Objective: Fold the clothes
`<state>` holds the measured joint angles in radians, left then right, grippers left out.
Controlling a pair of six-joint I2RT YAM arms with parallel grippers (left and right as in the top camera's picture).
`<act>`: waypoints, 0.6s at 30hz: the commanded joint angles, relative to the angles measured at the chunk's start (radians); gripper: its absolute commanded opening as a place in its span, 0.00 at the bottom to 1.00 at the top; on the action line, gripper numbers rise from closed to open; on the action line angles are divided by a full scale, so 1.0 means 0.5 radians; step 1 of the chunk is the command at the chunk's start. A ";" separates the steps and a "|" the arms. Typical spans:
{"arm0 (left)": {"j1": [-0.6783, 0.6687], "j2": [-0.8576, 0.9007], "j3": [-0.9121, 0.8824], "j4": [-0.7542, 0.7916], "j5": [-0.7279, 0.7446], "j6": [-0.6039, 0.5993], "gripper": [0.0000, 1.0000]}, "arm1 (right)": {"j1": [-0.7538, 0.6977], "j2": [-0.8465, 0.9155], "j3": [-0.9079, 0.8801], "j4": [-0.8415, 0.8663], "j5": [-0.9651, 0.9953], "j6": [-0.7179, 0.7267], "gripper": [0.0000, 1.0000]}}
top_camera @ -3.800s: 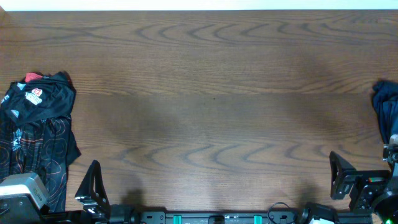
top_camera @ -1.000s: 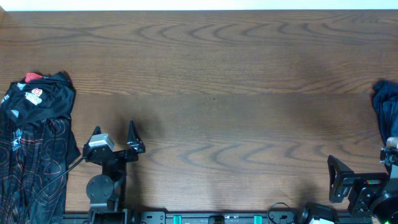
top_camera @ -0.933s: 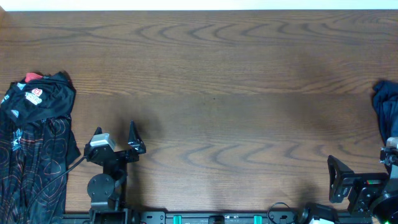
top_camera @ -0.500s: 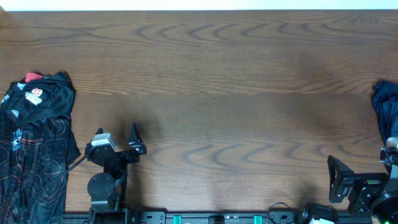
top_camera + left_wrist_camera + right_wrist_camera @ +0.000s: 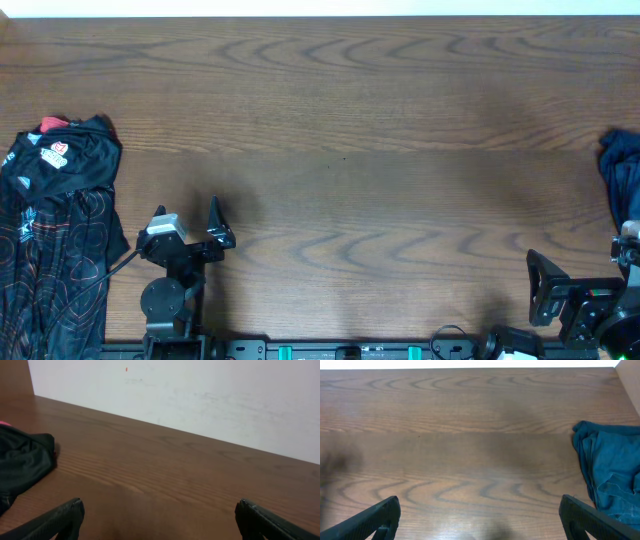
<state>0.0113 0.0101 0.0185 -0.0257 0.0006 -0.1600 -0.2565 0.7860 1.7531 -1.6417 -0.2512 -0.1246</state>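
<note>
The clothes lie at the two ends of the table. A black jersey (image 5: 55,230) with thin red lines and a white-red logo is crumpled at the left edge, and its dark fold (image 5: 20,460) shows in the left wrist view. Blue denim-like cloth (image 5: 622,175) is bunched at the right edge and also shows as blue cloth (image 5: 610,465) in the right wrist view. My left gripper (image 5: 187,216) stands open just right of the jersey, over bare wood (image 5: 160,520). My right gripper (image 5: 585,262) is open near the front right, left of the blue cloth, with nothing between its fingers (image 5: 480,515).
The brown wooden table (image 5: 340,150) runs wide between the two heaps. A white wall (image 5: 200,395) stands behind its far edge. The arms' bases and a green-marked rail (image 5: 350,350) line the front edge. A black cable (image 5: 110,270) trails from the left arm.
The left arm has come out from the front left corner by the jersey to a spot just right of it. Over the last second nothing visibly moved. The right arm stayed still.
</note>
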 commanded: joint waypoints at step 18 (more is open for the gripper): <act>-0.004 -0.012 -0.029 -0.095 -0.024 0.011 0.98 | 0.018 0.005 -0.040 0.113 0.040 -0.188 0.99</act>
<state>0.0113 0.0101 0.0193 -0.0265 0.0006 -0.1600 -0.2565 0.7860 1.7504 -1.6035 -0.2417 -0.1497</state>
